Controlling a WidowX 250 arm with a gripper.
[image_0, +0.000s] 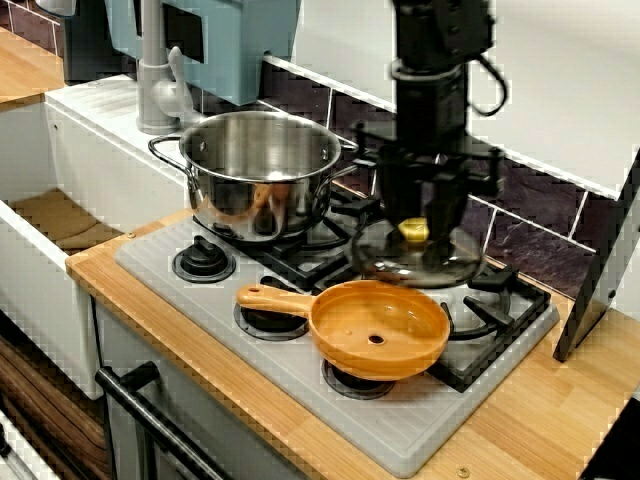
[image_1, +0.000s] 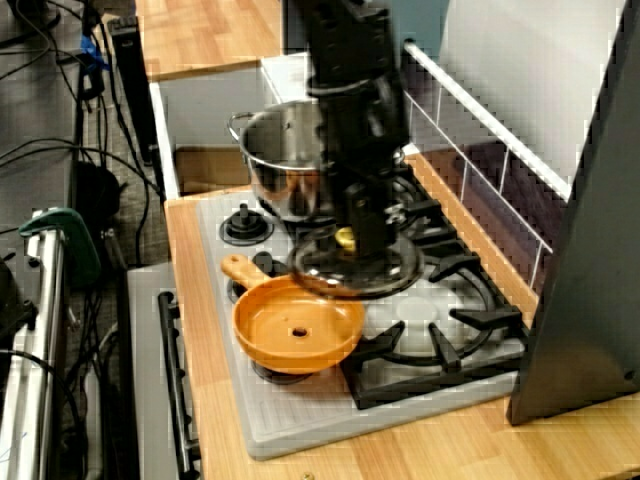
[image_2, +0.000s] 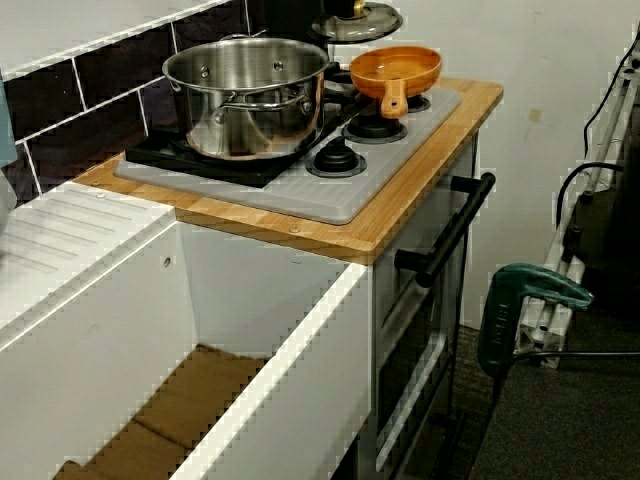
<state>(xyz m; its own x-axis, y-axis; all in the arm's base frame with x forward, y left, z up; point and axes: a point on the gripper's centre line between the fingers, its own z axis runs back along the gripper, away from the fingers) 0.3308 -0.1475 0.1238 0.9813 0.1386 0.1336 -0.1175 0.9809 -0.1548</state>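
Note:
My black gripper comes straight down over the right rear of the hob and is shut on the yellow knob of a round glass lid. The lid hangs about level, just above the black burner grate. In the high side view the gripper holds the lid so that its near rim overlaps the far edge of an orange pan. The orange pan sits over the knobs at the hob's front, handle pointing left. From the sink end a steel pot shows most clearly, with the lid and pan behind it.
A steel pot with no lid stands on the left rear burner, close to the gripper's left. Three black knobs sit on the grey hob plate. A dark tiled wall runs behind. A white sink lies to the left, and a dark panel leans at the right.

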